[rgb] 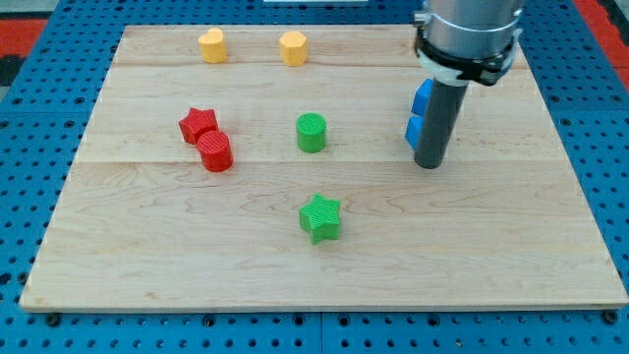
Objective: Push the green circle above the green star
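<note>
Well left of my tip (428, 164), green circle (312, 132).

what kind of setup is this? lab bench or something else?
Likely a lab tabletop rig for robot pushing tests, not a home or factory. A pale wooden board sits on a blue gridded base. Small coloured blocks such as the green circle and green star lie on it, with my tip right of them.

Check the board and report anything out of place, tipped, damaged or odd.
Nothing stands out. All blocks sit flat on the board. The green circle already lies above the green star. My tip rests at the view's right, partly hiding the blue blocks.
</note>
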